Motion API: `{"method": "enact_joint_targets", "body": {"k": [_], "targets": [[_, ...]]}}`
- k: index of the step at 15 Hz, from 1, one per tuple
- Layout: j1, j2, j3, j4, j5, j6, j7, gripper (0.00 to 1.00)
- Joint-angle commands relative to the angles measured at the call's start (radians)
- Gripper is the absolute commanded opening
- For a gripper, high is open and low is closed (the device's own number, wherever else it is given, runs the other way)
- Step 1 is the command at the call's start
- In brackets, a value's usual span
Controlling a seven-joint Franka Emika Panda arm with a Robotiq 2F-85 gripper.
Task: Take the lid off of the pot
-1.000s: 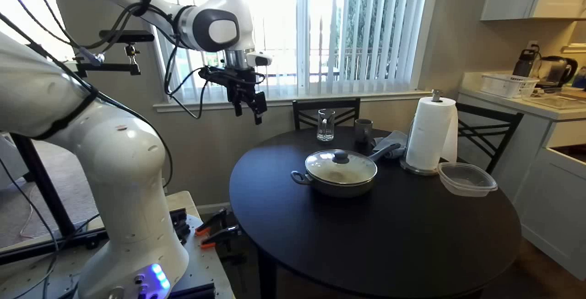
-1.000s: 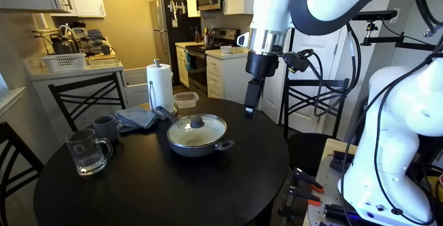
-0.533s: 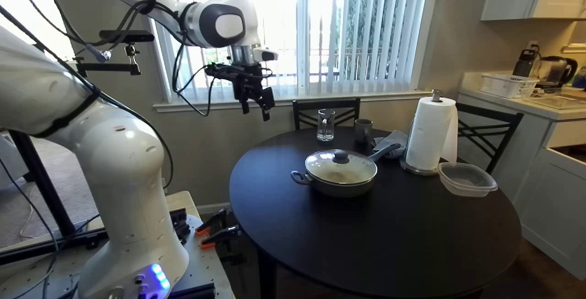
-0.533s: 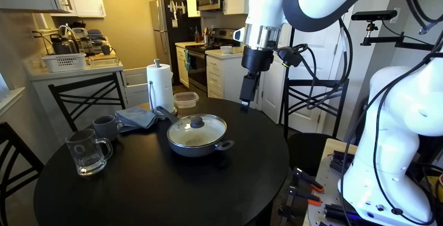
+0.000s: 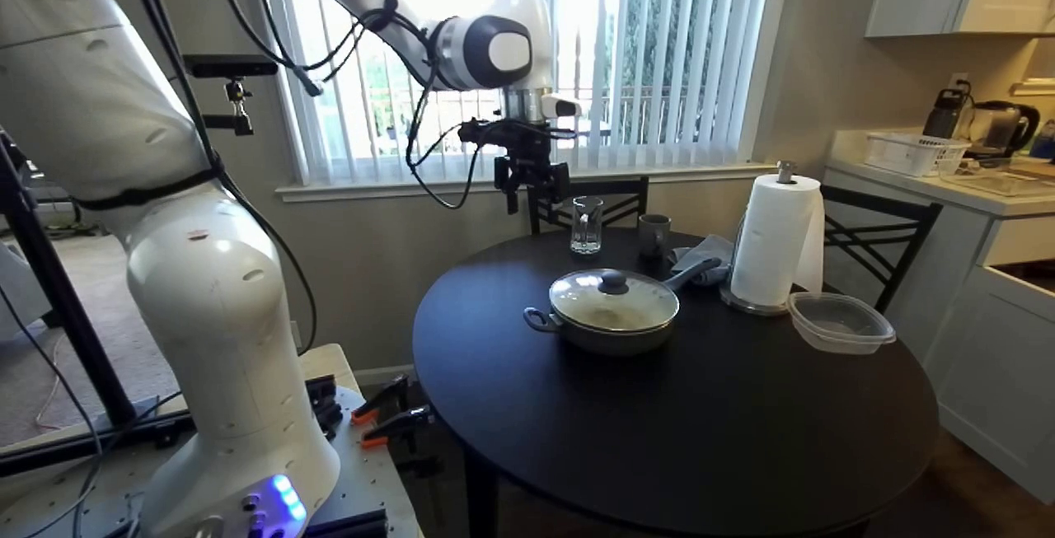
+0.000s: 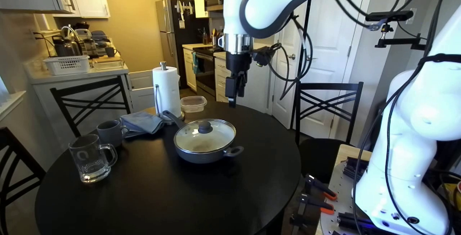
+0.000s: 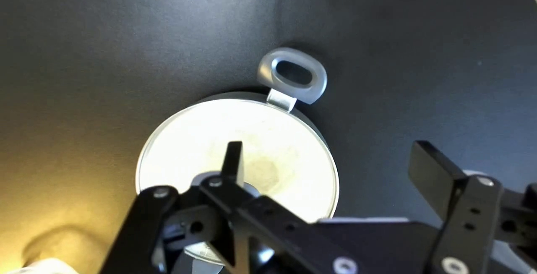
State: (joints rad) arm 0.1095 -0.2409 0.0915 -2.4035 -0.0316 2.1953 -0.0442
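Observation:
The glass lid (image 5: 606,307) with a dark centre knob (image 5: 614,282) lies on the pot in both exterior views (image 6: 216,138). The pot (image 5: 614,345) is shallow and grey, with a short loop handle (image 6: 234,151) on one side and a long handle (image 6: 173,118) on the other. My gripper (image 5: 534,200) is open and empty, pointing down, well above the table and apart from the lid (image 6: 232,104). In the wrist view, the gripper (image 7: 329,144) has one finger overlapping the lid (image 7: 260,139) and mostly hiding the knob; the other finger is over bare table.
A paper towel roll (image 5: 775,241) and a clear plastic tub (image 5: 841,324) stand beyond the long handle. A glass mug (image 6: 90,159), a grey mug (image 6: 110,133) and a folded cloth (image 6: 142,122) are on the round dark table (image 6: 144,199). Chairs (image 6: 329,102) stand around it.
My arm has swung the gripper sideways, nearer to the pot, and it stays high above the table. The fingers stay open. The lid and pot have not moved.

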Motion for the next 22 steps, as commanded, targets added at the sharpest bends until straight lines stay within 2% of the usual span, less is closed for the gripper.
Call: {"method": "enact_joint_targets", "body": {"k": [1, 5, 9, 10, 16, 19, 22], "targets": [[-0.003, 0.221, -0.004, 0.178, -0.001, -0.049, -0.06, 1.0], [-0.017, 0.358, -0.014, 0.314, -0.021, -0.102, -0.08, 1.0], [-0.029, 0.418, -0.033, 0.389, -0.077, -0.1, -0.1, 1.0], [-0.024, 0.393, -0.026, 0.347, -0.048, -0.078, -0.068, 1.0], [-0.03, 0.417, -0.031, 0.379, -0.061, -0.081, -0.07, 1.0], [-0.048, 0.424, -0.039, 0.357, -0.038, -0.004, -0.097, 1.0], [-0.078, 0.474, -0.037, 0.36, 0.032, 0.079, -0.157, 1.0]]}}
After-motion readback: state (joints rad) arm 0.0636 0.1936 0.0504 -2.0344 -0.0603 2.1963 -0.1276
